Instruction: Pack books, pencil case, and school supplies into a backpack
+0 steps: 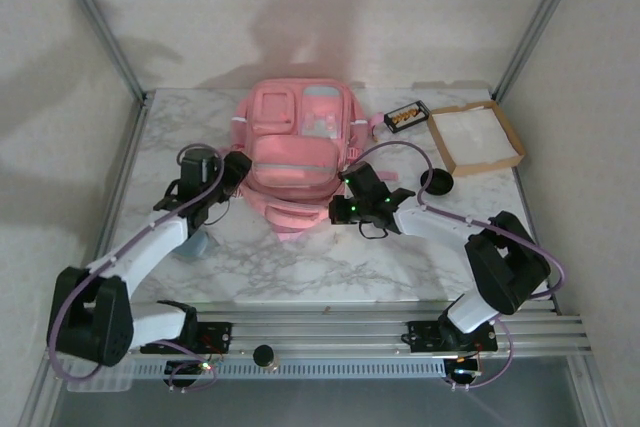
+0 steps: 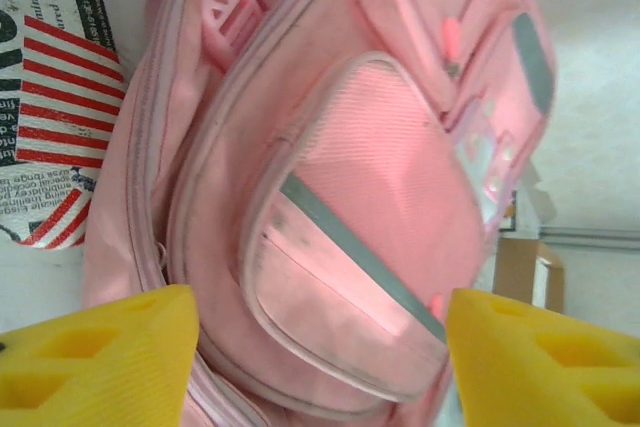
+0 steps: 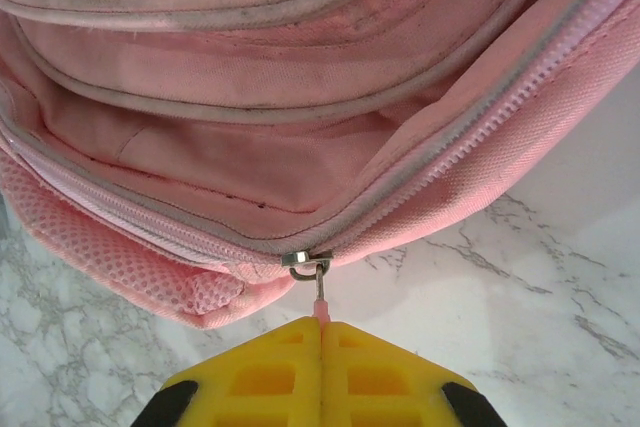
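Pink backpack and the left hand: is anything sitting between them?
Nothing visible. The left hand has its yellow fingers open right in front of the backpack, facing its front pocket, with only pink fabric in the gap.

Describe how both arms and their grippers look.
Both arms, left arm and right arm, have white links, bulky black joints and looping purple cables. Green lights glow on the right wrist. The fingers are bright yellow with moulded recesses.
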